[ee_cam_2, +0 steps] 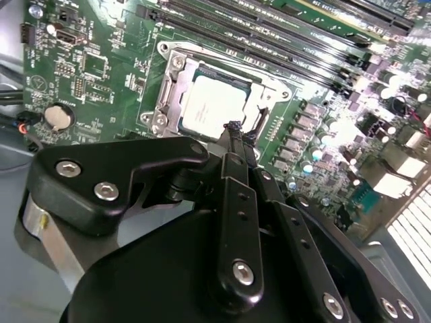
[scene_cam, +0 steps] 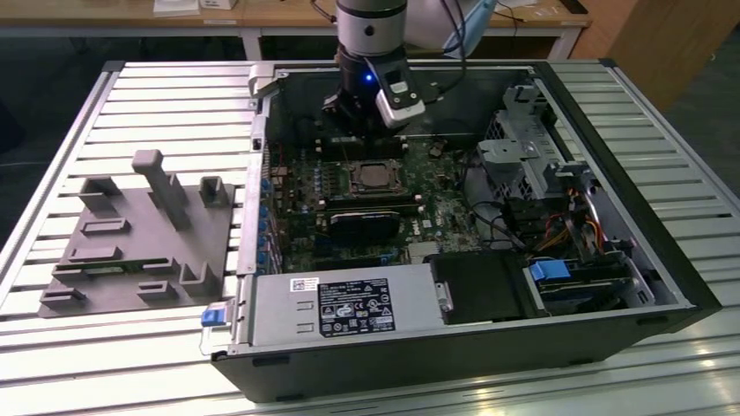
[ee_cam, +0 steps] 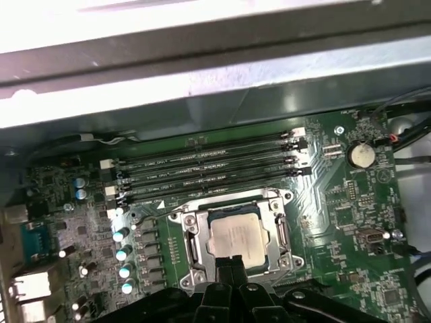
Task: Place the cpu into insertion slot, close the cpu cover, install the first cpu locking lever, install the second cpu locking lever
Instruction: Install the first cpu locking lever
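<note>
The square, dull silver-grey cpu (ee_cam: 236, 237) lies flat, metal top up and no side longer than another, in the green motherboard's (ee_cam: 350, 222) insertion slot (ee_cam: 193, 245). The thin silver metal cpu cover (ee_cam: 279, 232) frames it. The black jaws hover at its edge, pressed together and empty. In the exterior view the chip sits at their 6 o'clock.

The computer case (scene_cam: 486, 342) is overlooked from afar in the exterior view, arm (scene_cam: 370, 35) at twelve o'clock; the cpu (ee_cam_2: 214, 106) (ee_cam: 236, 237) is framed closely in both wrist views.
</note>
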Robot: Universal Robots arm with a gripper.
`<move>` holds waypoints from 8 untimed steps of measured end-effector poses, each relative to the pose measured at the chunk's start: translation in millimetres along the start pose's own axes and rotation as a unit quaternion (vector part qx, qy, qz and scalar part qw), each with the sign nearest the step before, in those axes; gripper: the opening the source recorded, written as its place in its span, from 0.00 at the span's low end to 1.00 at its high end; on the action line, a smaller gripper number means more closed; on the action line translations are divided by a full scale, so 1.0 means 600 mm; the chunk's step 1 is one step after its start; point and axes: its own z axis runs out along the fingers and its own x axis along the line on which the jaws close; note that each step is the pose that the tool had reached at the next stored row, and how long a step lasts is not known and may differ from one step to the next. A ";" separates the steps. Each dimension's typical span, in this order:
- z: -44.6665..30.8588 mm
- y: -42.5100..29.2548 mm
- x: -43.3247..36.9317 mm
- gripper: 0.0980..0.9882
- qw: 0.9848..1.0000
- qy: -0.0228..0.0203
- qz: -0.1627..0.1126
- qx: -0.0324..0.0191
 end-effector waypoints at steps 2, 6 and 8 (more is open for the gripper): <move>-0.005 0.000 0.000 0.00 1.000 0.000 0.000 0.000; -0.009 0.000 0.001 0.00 1.000 0.000 0.000 0.000; -0.009 -0.001 0.007 0.00 1.000 -0.001 0.000 0.000</move>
